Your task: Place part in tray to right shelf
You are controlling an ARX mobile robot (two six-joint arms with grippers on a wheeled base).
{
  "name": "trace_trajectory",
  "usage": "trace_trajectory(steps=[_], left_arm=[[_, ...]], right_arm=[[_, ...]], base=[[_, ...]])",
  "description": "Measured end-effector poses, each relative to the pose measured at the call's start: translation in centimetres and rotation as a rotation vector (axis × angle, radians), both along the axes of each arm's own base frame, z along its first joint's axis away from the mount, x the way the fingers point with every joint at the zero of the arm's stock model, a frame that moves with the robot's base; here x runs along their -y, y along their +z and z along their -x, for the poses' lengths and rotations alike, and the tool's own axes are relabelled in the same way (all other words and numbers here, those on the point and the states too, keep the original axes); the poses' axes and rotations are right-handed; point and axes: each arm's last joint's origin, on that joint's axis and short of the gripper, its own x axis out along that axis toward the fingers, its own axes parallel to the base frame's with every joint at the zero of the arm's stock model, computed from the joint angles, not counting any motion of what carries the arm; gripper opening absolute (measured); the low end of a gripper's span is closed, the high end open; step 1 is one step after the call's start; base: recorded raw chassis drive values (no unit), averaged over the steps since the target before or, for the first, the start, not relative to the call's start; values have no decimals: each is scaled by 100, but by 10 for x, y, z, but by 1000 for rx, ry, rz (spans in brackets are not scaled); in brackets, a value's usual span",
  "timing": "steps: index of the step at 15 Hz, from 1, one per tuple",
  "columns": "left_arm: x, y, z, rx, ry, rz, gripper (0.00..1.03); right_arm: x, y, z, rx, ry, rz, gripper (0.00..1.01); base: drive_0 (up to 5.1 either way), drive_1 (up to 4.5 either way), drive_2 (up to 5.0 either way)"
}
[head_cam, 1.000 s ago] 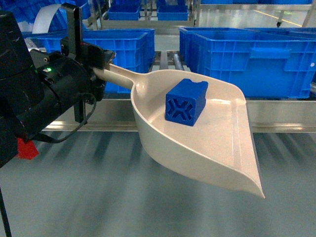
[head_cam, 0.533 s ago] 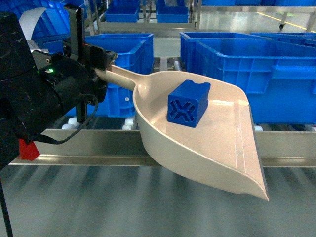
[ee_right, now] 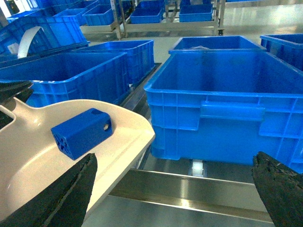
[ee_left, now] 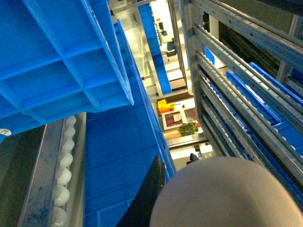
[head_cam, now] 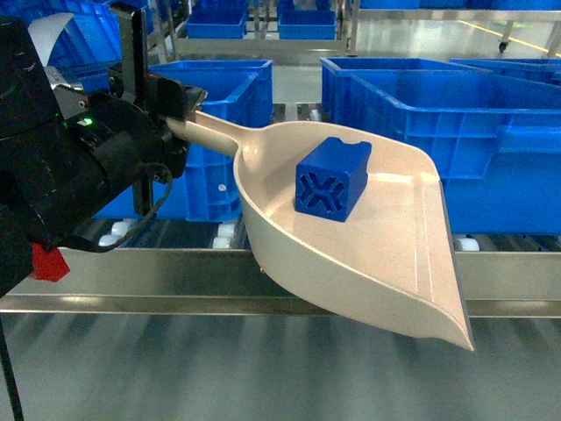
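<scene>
Head view is showing the left gripper (head_cam: pixel 180 110) clamping the tray (head_cam: pixel 386 263) handle, the part (head_cam: pixel 332 178) resting inside. The tray is being held still; next, it needs tipping past the right shelf (head_cam: pixel 175 272) beam (blue crates (head_cam: pixel 456 114) are crowding the rails). Right gripper (ee_right: pixel 173 189) is hanging spread, empty.

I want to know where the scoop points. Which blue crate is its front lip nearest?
The large blue crate on the right: the tray's flat lip runs just below its front wall; the left crate sits behind the handle.
</scene>
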Motion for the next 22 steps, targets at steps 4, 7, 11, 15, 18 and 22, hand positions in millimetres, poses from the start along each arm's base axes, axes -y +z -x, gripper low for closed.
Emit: trace_trajectory(steps=[4, 7, 11, 15, 18, 22], left_arm=[[1, 0, 0, -1, -2, 0, 12], [1, 0, 0, -1, -2, 0, 12], [1, 0, 0, -1, -2, 0, 12], [1, 0, 0, -1, -2, 0, 12], [1, 0, 0, -1, -2, 0, 12], [1, 0, 0, -1, -2, 0, 12]], right_arm=[[0, 0, 0, 0, 0, 0, 98], [0, 0, 0, 0, 0, 0, 98], [0, 0, 0, 0, 0, 0, 98], [0, 0, 0, 0, 0, 0, 98], [0, 0, 0, 0, 0, 0, 98], [0, 0, 0, 0, 0, 0, 98]], base=[[0, 0, 0], [0, 0, 0], [0, 0, 0], [0, 0, 0], [0, 0, 0], [0, 0, 0]])
